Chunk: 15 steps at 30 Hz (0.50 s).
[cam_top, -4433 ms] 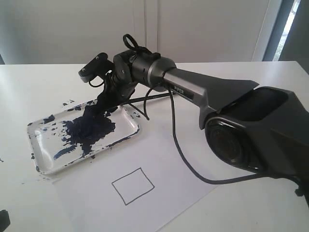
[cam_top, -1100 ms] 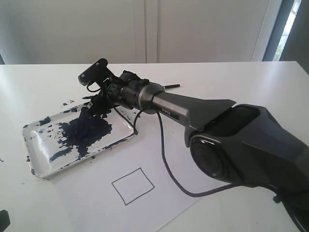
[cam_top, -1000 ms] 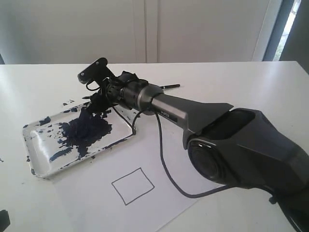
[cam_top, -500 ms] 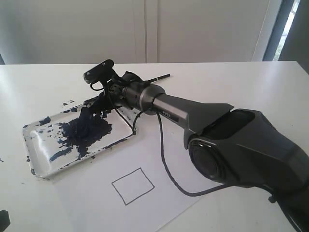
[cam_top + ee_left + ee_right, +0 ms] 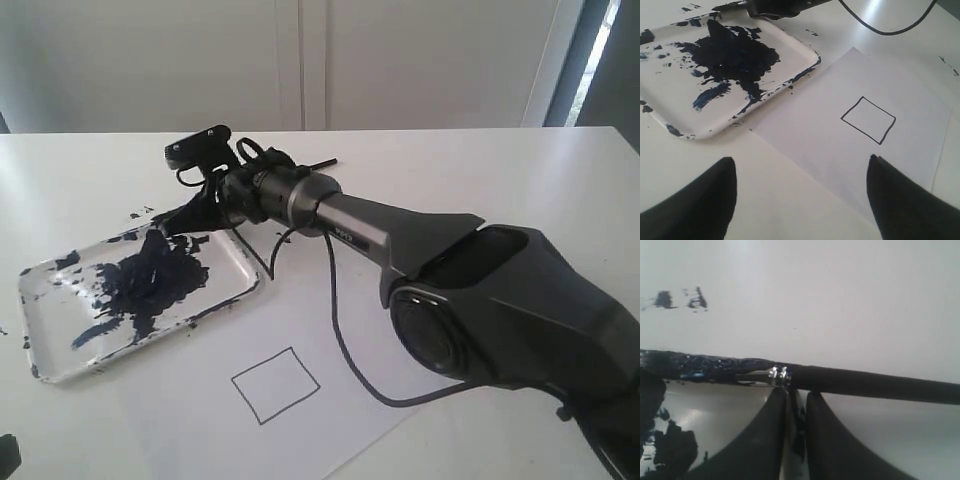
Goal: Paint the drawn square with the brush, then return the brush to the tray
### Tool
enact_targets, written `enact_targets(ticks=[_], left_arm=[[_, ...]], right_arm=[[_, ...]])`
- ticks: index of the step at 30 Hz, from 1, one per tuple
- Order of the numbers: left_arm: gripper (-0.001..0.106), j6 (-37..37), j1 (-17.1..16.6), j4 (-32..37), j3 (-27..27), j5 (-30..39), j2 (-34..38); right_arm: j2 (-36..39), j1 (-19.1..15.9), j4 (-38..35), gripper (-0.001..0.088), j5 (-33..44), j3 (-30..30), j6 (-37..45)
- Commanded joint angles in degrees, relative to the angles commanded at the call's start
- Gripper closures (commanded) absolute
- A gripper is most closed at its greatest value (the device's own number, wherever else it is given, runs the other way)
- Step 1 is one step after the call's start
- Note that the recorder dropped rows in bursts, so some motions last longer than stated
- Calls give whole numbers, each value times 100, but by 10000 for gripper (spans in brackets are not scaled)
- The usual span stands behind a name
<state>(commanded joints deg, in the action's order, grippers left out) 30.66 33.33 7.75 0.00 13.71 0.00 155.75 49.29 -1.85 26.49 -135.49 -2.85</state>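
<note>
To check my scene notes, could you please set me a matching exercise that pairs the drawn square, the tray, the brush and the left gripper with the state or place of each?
Things
1. drawn square
2. tray
3. brush
4. left gripper

States or places
A. smeared with dark paint
B. open, fingers wide apart
C. outline only, inside still white
D. lying across the fingertips of the right gripper

Pairs: 1-C, 2-A, 3-D, 4-B
</note>
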Motion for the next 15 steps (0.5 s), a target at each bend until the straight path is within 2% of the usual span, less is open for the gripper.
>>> enact_targets(ticks=[7,11,13,15], left_arm=[[304,0,0,0,0,0,0],[304,0,0,0,0,0,0],[304,0,0,0,0,0,0],[304,0,0,0,0,0,0]], right_arm=[[-24,133,-733,748,214,0,638],[-194,203,-790,729,191,0,848],[-318,208,-790,675,245,0,848],[-429,208,-775,571,267,0,891]])
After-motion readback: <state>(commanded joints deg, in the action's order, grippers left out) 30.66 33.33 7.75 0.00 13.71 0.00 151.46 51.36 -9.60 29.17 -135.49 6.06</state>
